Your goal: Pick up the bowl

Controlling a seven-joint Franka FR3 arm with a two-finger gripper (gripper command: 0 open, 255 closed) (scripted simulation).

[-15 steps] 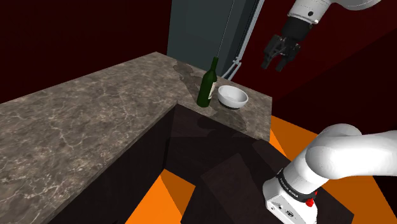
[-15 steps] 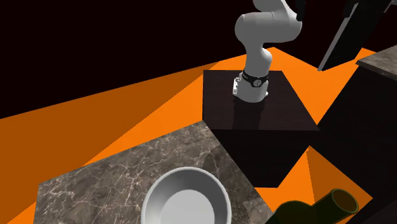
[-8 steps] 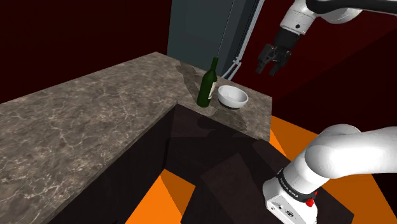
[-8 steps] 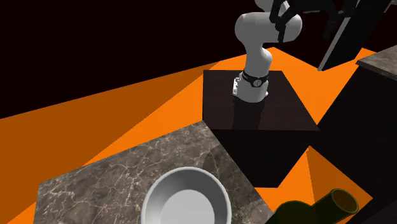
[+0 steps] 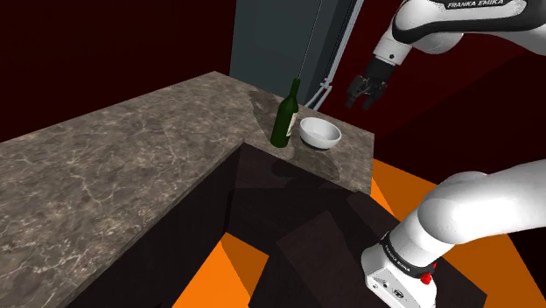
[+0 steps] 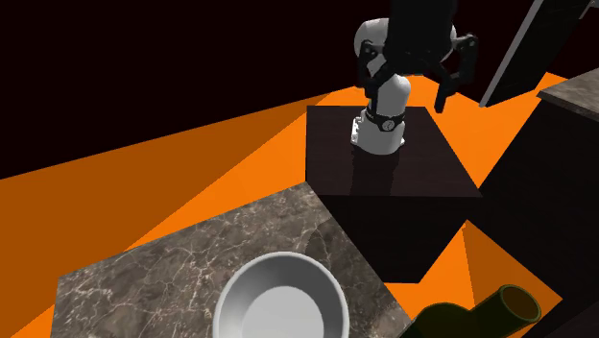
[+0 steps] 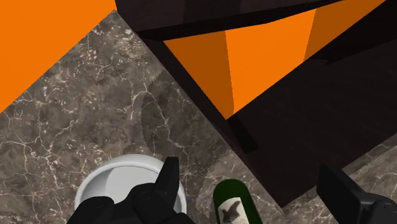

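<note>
Shoulder view: a white bowl sits upright near the far corner of a dark marbled table. A green bottle stands just beside it, on the side toward this view's left. The black hand hangs in the air above the bowl and toward this view's right, apart from it, with its fingers pointing down.

Wrist view: the two fingers are spread wide and grip nothing. The bowl's rim lies under one finger, and the bottle's lower part shows below the gap between them, untouched.

The hand appears to be on its approach. It is probably open so that one finger can drop inside the bowl and the other outside its wall. The bottle stands close enough for a careless descent to knock it. Pinching the rim on the side away from the bottle looks safer.
</note>
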